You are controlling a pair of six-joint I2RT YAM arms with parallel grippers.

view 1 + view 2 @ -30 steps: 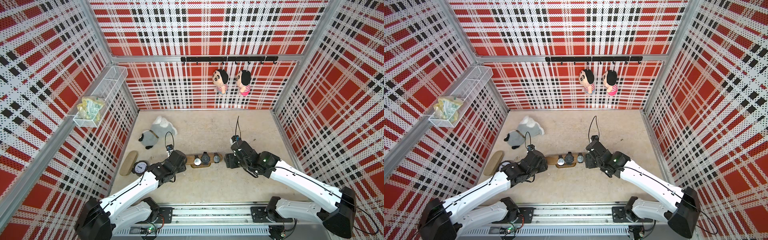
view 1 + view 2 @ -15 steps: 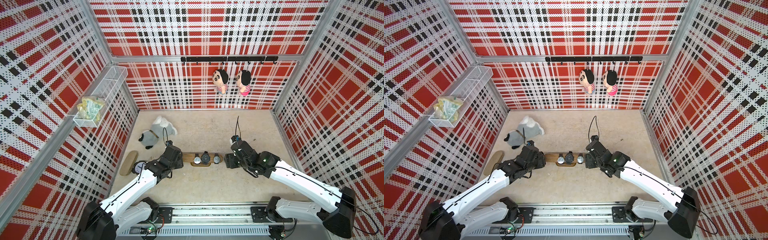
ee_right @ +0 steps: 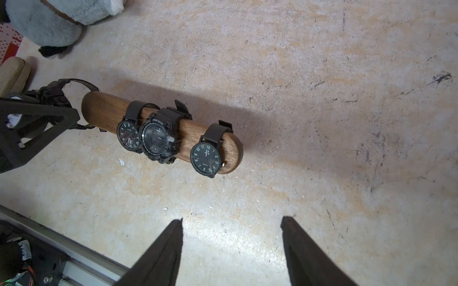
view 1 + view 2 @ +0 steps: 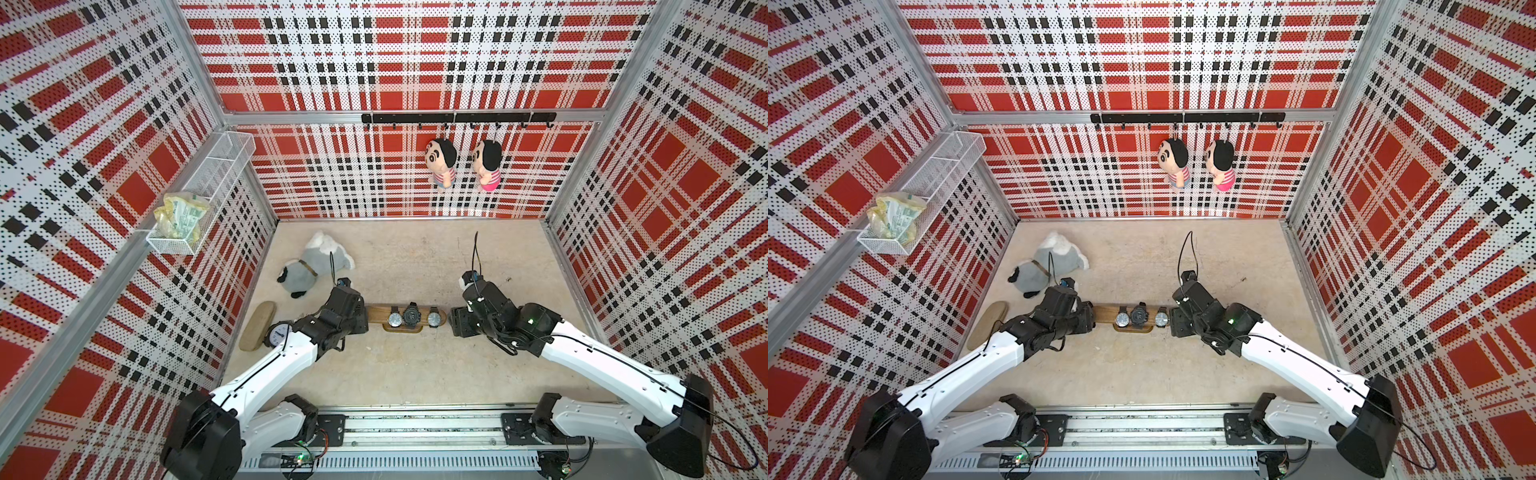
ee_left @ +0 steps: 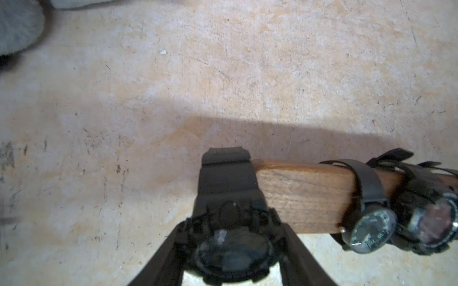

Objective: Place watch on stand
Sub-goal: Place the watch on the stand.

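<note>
Left gripper [image 5: 233, 222] clamped on black watch [image 5: 233, 255]; case partly cut off at frame edge. Strap sits at stand [image 5: 297, 198] end nearest gripper, possibly over tip, unclear. Three other watches [image 3: 157, 140] ring bar beyond. Right gripper [image 3: 233, 220] fingers apart, empty, facing opposite end. Wall basket [image 4: 216, 166] holds crumpled packet [image 4: 180, 216].

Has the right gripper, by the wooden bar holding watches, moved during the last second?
No. In a top view the right gripper stays just off the same rounded end of the long brown wooden stand, open, with the gap unchanged.
</note>
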